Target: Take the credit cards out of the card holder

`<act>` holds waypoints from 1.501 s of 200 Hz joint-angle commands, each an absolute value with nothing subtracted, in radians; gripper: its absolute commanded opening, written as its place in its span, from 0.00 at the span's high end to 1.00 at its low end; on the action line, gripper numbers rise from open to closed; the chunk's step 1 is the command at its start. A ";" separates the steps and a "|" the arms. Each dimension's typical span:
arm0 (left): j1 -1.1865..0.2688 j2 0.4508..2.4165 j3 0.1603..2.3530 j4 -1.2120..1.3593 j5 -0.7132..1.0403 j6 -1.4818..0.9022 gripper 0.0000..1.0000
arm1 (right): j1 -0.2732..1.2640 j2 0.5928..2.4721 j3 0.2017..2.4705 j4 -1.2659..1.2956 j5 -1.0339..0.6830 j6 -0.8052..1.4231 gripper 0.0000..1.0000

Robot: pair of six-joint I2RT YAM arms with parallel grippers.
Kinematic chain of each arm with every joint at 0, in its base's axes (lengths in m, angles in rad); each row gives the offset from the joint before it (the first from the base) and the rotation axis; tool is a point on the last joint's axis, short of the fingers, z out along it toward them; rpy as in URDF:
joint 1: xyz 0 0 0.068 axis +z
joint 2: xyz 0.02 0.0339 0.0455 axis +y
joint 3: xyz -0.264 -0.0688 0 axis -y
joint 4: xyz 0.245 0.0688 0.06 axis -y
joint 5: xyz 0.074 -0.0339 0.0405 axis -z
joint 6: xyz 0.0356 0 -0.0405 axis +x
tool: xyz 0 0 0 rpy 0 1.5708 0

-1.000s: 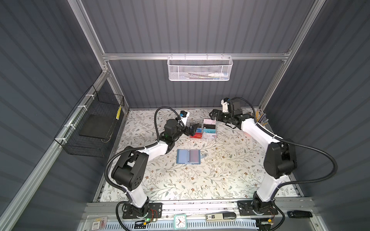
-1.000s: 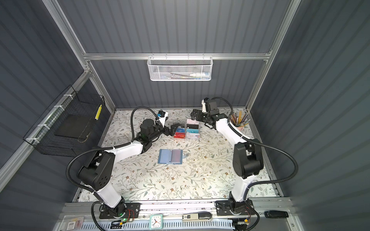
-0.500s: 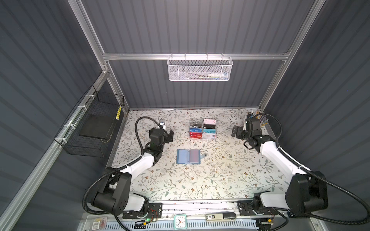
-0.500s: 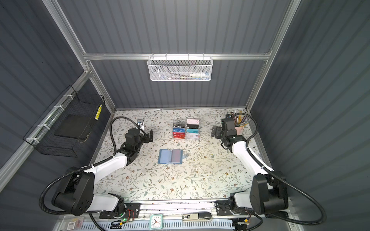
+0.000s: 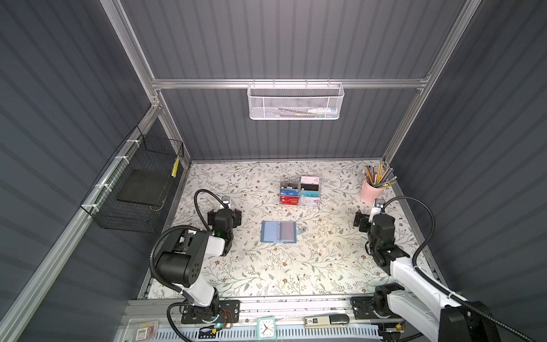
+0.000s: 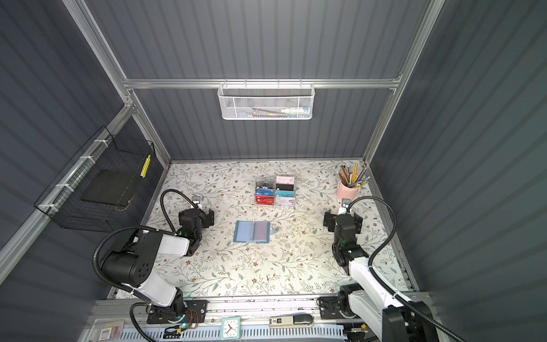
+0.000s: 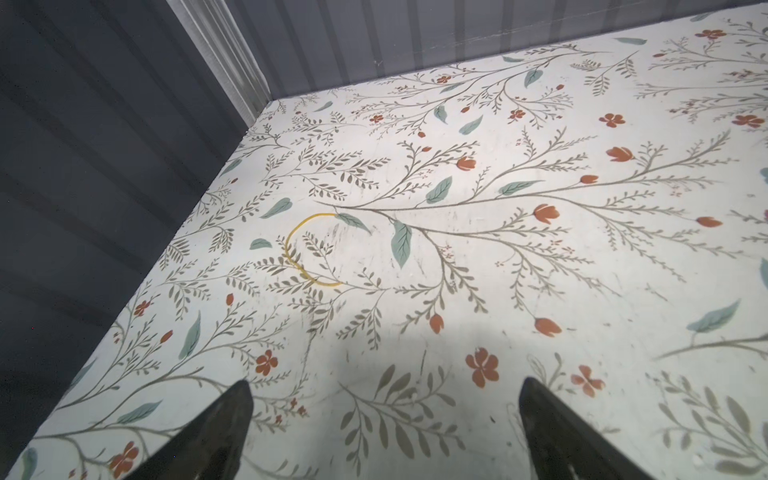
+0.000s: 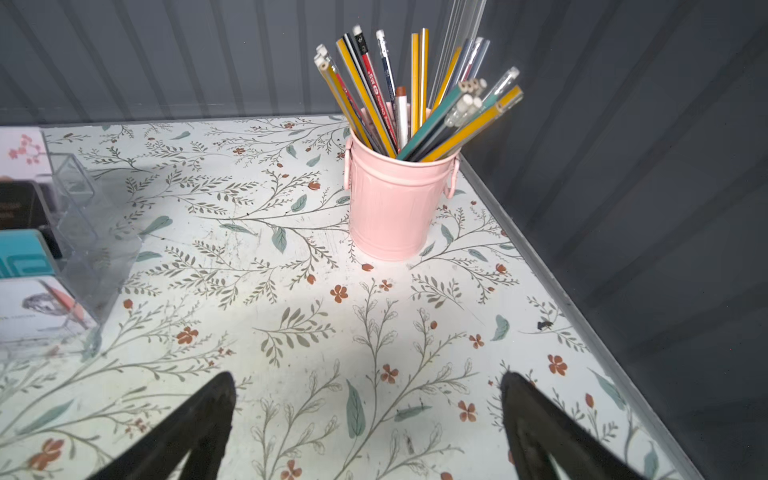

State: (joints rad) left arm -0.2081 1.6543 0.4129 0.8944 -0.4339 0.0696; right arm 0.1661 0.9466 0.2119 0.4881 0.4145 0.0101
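As the card holder lies open and flat on the tabletop at the centre of both top views, its left page looks plain blue while its right page shows a dull reddish tint, perhaps a card left in a sleeve; I cannot tell. Just above it in the frame, credit cards stand in a clear rack, so the job looks mostly or wholly done. The left hand and right hand hover at mid-left and mid-right, well clear of it, both spread wide and empty.

Both top views look down from high on the whole table; wrist cameras hover close (the right one faces the pink cup, two o'clock)
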 commanded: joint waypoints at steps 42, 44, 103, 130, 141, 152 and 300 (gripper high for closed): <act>-0.142 1.727 0.430 1.025 -0.360 0.039 0.00 | 0.136 1.262 0.171 1.103 0.314 -0.112 0.01; -0.140 1.727 0.430 1.028 -0.361 0.038 0.00 | 0.135 1.278 0.172 1.117 0.311 -0.109 0.01; -0.117 1.719 0.454 0.958 -0.421 -0.026 0.00 | -0.021 1.451 0.294 1.018 0.201 0.068 0.01; -0.117 1.719 0.452 0.963 -0.420 -0.025 0.00 | -0.038 1.461 0.281 1.066 0.204 0.092 0.01; -0.117 1.720 0.451 0.964 -0.422 -0.025 0.00 | -0.037 1.445 0.296 1.006 0.200 0.095 0.01; -0.117 1.720 0.451 0.965 -0.422 -0.025 0.00 | -0.035 1.459 0.299 1.028 0.205 0.088 0.01; -0.117 1.720 0.451 0.966 -0.422 -0.025 0.00 | -0.039 1.466 0.327 0.980 0.116 0.067 0.01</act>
